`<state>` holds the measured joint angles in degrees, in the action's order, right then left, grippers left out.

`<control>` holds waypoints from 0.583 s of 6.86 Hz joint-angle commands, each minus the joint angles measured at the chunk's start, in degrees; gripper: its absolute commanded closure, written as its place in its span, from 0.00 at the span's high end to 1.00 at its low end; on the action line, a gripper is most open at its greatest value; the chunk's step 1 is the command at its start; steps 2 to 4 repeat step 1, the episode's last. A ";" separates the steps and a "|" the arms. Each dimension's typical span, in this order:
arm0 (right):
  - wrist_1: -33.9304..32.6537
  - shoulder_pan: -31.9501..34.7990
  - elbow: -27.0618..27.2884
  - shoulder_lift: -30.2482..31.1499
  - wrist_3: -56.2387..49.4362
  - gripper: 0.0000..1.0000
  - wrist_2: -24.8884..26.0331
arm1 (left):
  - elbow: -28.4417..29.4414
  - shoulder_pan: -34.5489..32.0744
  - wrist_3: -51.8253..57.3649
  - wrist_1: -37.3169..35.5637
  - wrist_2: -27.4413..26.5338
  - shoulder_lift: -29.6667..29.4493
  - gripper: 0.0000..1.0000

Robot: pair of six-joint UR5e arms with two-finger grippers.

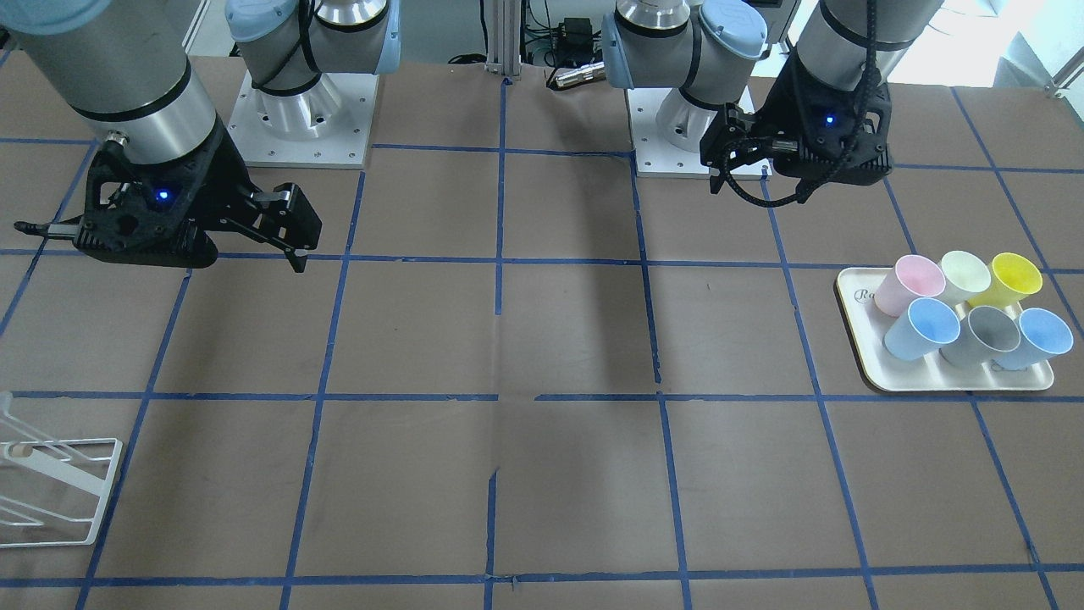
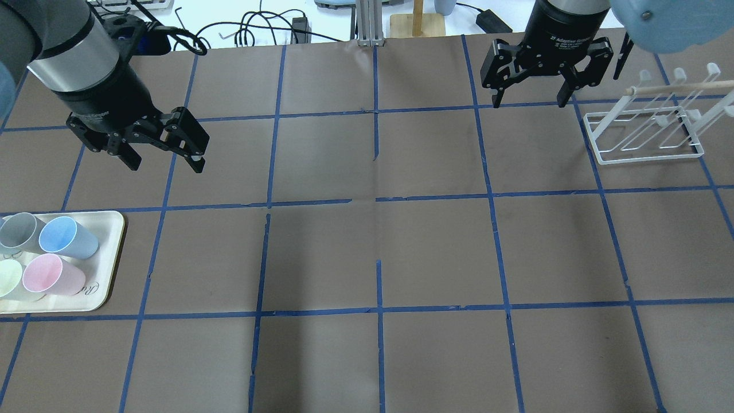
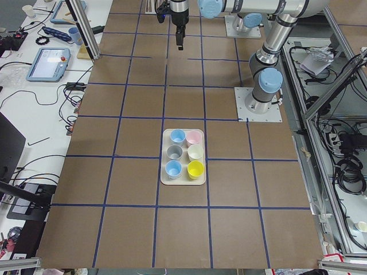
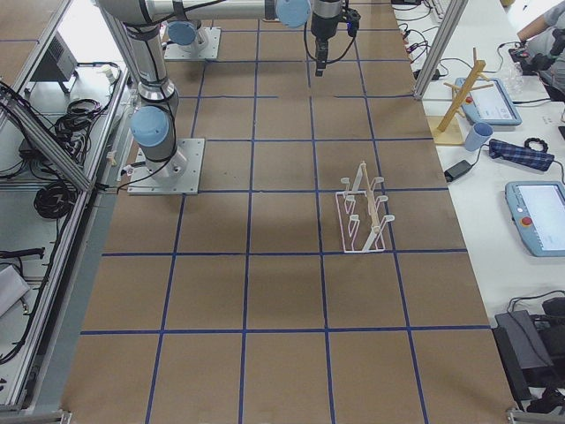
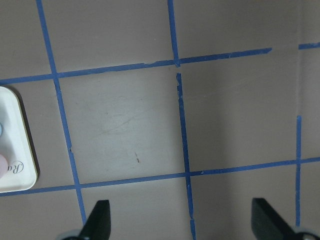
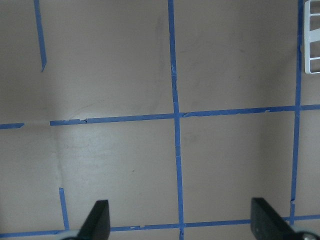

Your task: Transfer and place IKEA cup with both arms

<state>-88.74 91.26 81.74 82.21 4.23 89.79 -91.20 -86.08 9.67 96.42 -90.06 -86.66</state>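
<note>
Two alike pale blue cups stand on a white tray with pink, grey, pale green and yellow cups. In the overhead view one blue cup shows on the tray at the left edge. My left gripper hangs open and empty above the table, beyond the tray and apart from it; it also shows in the front view. My right gripper is open and empty, left of the rack. Both wrist views show open fingertips over bare table.
A white wire rack with a wooden rod stands at the far right of the table; it also shows in the front view. The brown table carries a grid of blue tape. The tray's corner shows in the left wrist view.
</note>
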 commanded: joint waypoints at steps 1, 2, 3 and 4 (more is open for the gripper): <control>-0.38 -0.03 0.00 -0.03 0.08 1.00 -0.23 | 0.49 -0.05 0.00 0.08 0.14 0.00 1.00; -0.38 -0.03 0.00 -0.03 0.08 1.00 -0.23 | 0.49 -0.05 0.00 0.08 0.14 0.00 1.00; -0.38 -0.03 0.00 -0.03 0.08 1.00 -0.23 | 0.49 -0.05 0.00 0.08 0.14 0.00 1.00; -0.38 -0.03 0.00 -0.03 0.08 1.00 -0.23 | 0.49 -0.05 0.00 0.08 0.14 0.00 1.00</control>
